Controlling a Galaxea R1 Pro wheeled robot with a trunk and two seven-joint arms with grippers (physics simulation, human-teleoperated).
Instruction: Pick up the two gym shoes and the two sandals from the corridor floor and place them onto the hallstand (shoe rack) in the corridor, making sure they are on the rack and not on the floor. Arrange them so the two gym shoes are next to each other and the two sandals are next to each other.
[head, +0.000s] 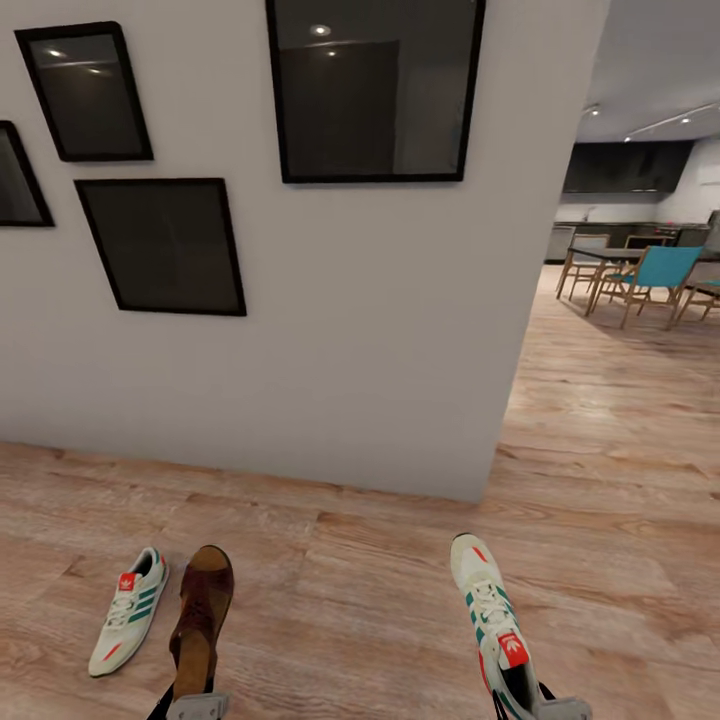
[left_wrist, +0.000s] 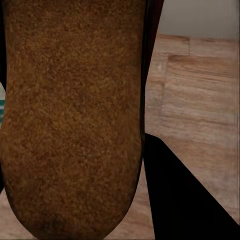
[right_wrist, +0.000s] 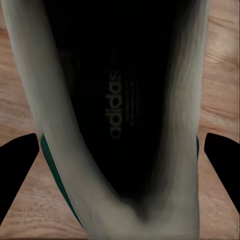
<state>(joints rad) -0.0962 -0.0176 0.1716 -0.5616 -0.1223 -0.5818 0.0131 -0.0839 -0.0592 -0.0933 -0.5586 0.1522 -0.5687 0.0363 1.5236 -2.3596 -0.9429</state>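
Beyond my left claw (head: 196, 706), which apparently grips a sandal (head: 203, 622), the loose sneaker (head: 130, 610) lies alongside, toes toward me; my right claw (head: 540, 708) holds the other sneaker (head: 492, 620).

White wall (head: 380, 330) bearing four black-framed dark pictures (head: 372, 90); beyond its corner, wooden dining table (head: 620, 258) with teal-backed chairs (head: 662, 272)

both pincers (head: 197, 706) (head: 545, 708) low, clamped

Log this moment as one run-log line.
left gripper: holding sandal | right gripper: holding sneaker | other sneaker: on floor | rack: not reached
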